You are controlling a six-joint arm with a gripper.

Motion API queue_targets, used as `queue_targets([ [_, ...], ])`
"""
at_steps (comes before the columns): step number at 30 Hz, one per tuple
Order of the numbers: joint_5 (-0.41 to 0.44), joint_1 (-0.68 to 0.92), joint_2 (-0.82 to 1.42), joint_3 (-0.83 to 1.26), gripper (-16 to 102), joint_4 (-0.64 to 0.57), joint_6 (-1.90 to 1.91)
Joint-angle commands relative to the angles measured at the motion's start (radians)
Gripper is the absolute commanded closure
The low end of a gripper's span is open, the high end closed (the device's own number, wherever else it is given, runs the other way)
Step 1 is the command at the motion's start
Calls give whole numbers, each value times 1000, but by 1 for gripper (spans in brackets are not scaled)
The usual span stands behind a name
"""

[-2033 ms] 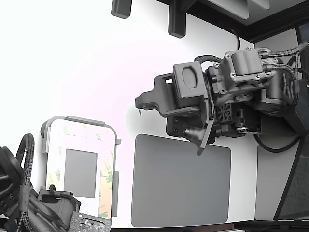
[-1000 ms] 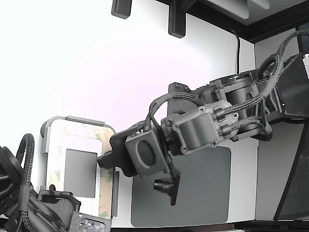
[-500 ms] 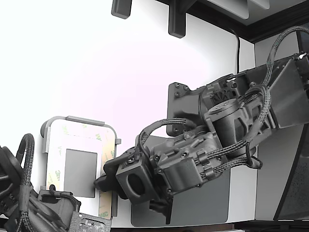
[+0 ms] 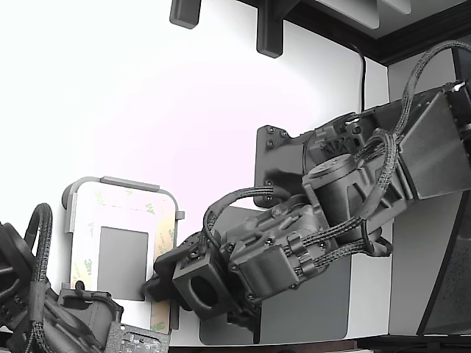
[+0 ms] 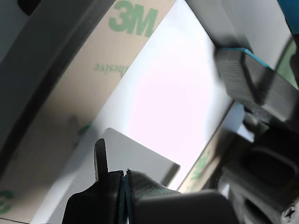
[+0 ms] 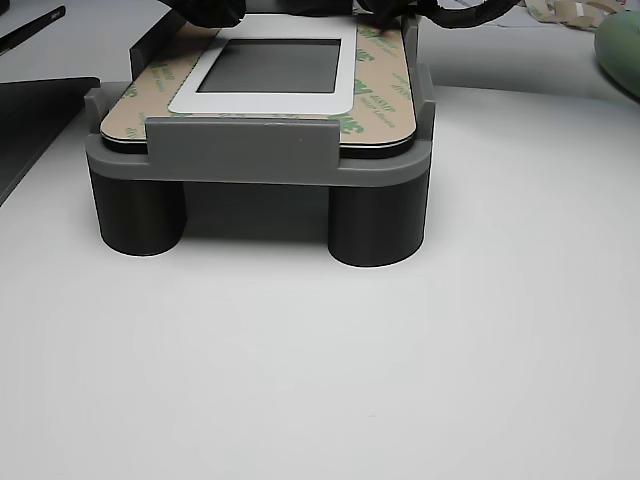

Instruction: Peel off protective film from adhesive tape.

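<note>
A white plate with a grey square centre sits in a grey fixture. The pale tan protective film with green logos edges the plate, also seen in the exterior view. The adhesive tape lies under the film and does not show on its own. My gripper is low over the plate's near right corner in the exterior view. In the wrist view its fingers meet along a thin seam beside the grey square's corner, and nothing shows between them.
A large grey mat lies at the exterior view's right of the fixture. A second arm with black cables stands at the fixture's lower left. Loose green-printed strips lie at the far right of the other view.
My arm has swung from above the mat down and to the exterior view's left, to the plate's near right corner. In the last half second it sank only slightly.
</note>
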Motion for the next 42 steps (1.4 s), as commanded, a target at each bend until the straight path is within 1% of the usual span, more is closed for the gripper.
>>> queue_targets([
  [1,-5,-12,-6,-64,97,17,-8],
  [11,-14,-21,-94,-123,97,25,-8],
  [17,-21,-23,-123,-169,97,52,-17],
  [27,-40,-15,-149,-209,97,64,-26],
  [42,-41,17,-202,-287,97,132,-67],
])
